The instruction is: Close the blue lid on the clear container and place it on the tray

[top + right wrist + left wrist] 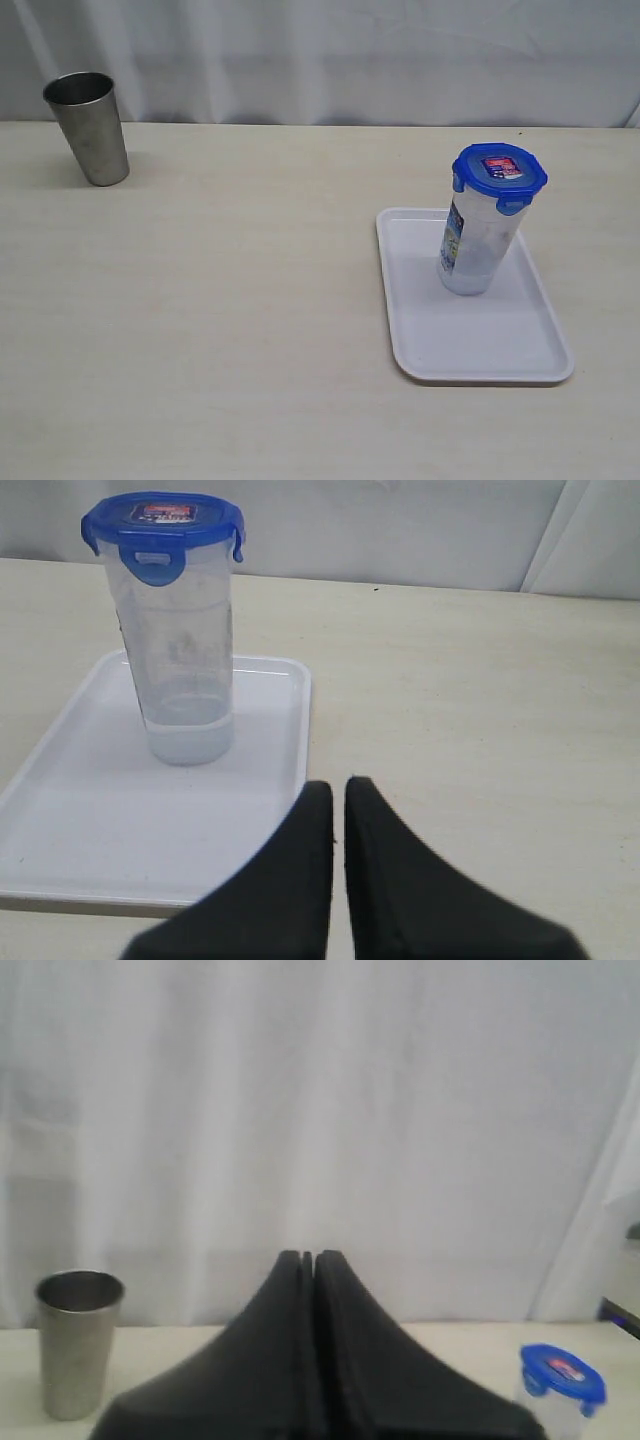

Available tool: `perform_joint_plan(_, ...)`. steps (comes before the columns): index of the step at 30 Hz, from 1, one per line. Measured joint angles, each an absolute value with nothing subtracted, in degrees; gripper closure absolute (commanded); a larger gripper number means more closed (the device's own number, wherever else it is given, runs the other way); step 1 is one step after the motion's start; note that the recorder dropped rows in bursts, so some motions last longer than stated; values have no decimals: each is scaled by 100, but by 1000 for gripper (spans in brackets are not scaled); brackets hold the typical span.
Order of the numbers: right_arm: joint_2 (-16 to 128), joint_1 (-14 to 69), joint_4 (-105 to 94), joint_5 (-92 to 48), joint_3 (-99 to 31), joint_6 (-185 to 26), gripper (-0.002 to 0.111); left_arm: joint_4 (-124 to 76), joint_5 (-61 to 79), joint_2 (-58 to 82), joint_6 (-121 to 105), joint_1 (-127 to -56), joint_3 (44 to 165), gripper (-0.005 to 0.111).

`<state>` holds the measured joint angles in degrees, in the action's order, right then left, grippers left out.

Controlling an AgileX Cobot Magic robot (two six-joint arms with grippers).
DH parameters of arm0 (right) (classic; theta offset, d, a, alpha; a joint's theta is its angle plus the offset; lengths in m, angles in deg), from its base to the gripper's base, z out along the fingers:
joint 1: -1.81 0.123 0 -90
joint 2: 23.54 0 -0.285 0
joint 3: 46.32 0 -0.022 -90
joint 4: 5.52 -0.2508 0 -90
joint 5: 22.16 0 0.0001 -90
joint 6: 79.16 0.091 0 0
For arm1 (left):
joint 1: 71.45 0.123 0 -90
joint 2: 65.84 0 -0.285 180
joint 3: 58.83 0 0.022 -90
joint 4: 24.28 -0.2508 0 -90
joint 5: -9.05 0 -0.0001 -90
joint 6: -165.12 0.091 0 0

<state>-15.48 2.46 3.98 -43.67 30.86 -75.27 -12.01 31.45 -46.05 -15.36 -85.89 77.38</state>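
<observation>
The left fingers (285,1305) are pressed together with nothing between them; the right fingers (315,825) are likewise drawn close, only a thin slit between the tips, and they hold nothing; neither pair touches anything, and neither arm shows in the exterior view.

The clear container (478,245) stands upright on the tray (480,350), ahead of the right fingers and well apart from their tips, set off to one side of the line they point along; the tray's nearest rim lies lower than those tips and off to the same side. The blue lid (499,170) sits square on the container's mouth; the flaps that face the cameras are folded down against the wall, while the flaps on the far side cannot be checked. From the left fingers the container is far off to one side, only its top showing at the edge of that view; a steel cup (90,128) stands on the desk (250,300) to the other side of them, also well apart.

Judged from how things lie, both parts of the task look done: lid on, container on tray; the step in hand is the end of the job rather than a grasp. The next move seems to call for little: both pairs of fingers kept clear of the tall, slim container, which would tip easily if nudged; at most a check that every flap is snapped.
</observation>
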Motion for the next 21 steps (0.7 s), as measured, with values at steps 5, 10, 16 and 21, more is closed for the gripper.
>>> perform_joint_plan(5,-1548,246,398,-4367,3086,-7527,104,-1462,3156,-5093,-1488,-7871,7738,107)
perform_joint_plan(10,-1548,246,398,-4367,3086,-7527,104,-1784,3161,-5508,-1488,-7460,7738,107)
perform_joint_plan(16,-1548,246,398,-4367,3086,-7527,104,-1915,3161,-5725,-1488,-7160,7738,107)
perform_joint_plan(21,-1548,246,398,-4367,3086,-7527,104,-1926,2968,-5747,-1488,-7138,7547,107)
